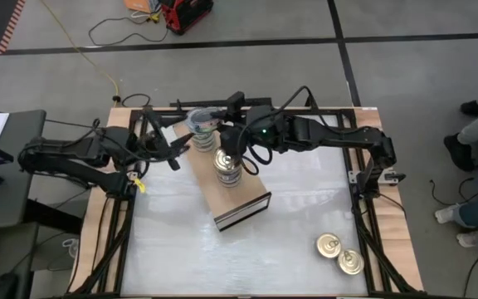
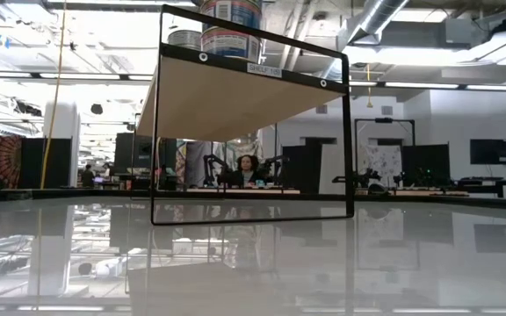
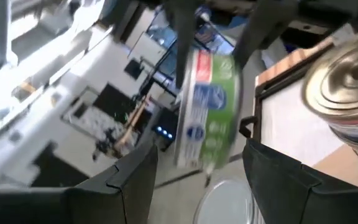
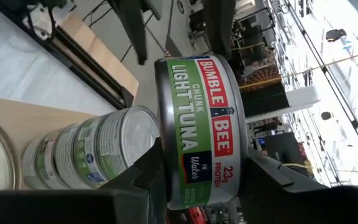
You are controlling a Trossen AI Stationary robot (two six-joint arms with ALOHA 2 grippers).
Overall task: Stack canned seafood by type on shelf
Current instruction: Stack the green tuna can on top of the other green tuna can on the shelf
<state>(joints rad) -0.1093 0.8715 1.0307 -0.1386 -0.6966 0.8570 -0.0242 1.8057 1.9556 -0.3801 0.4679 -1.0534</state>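
Gripping green tuna tin [image 4: 197, 127] above shelf [image 1: 237, 203]

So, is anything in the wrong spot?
Yes: two gold-topped tins lie loose on the white table near its right edge, well apart from the shelf where the other tins are stacked.

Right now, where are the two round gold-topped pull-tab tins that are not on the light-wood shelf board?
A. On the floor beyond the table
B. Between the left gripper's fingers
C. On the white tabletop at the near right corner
C: the high view shows the two gold-topped tins lying side by side on the white tabletop, far from the light-wood shelf board.
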